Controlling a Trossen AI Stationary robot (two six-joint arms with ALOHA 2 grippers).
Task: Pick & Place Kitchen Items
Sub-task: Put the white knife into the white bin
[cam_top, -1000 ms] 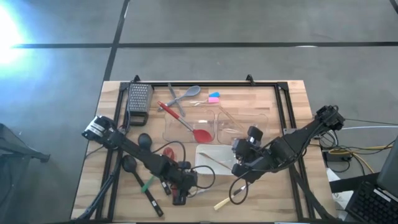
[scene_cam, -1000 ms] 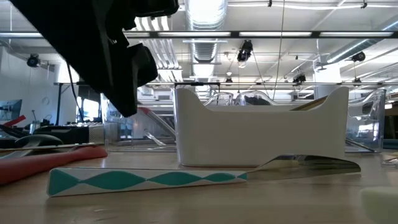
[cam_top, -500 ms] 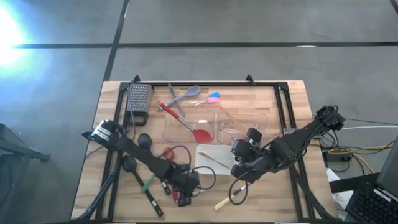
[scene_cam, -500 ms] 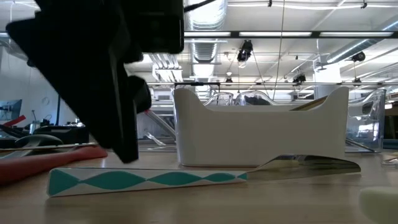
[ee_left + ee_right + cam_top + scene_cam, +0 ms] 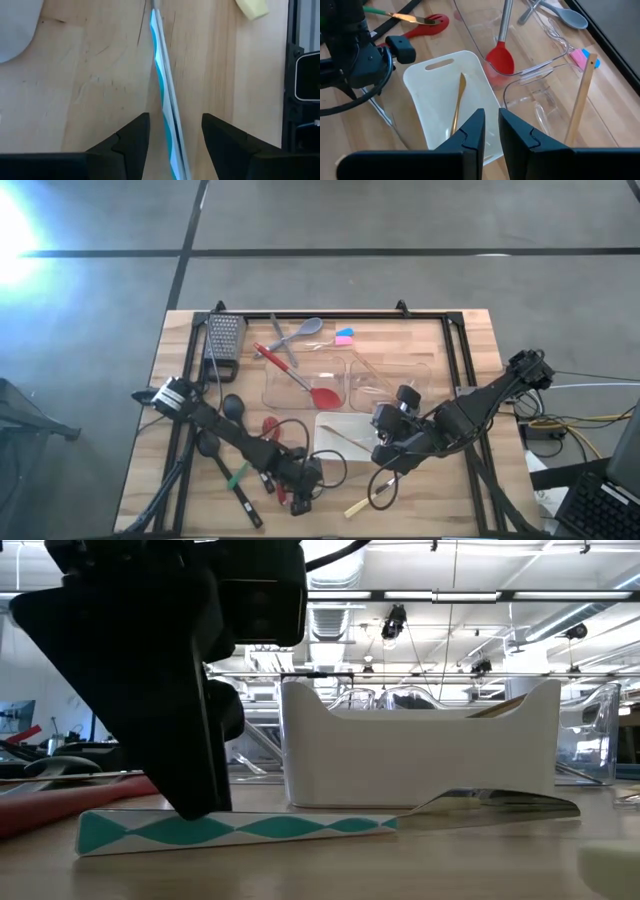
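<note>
The left hand, fingers spread and ungripped, straddles the teal-patterned knife lying flat on the bench, lower centre in the high view. Thin, rigid, probably slippery: pinch the handle mid-length. The right hand hovers nearly closed, empty.

The patterned knife runs off the frame's edge.

Two black arms, apparently trailing black cables.

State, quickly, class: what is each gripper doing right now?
Left gripper: open, fingers either side of the teal-patterned knife handle.
Right gripper: nearly shut, empty, above the white rectangular tray.
</note>
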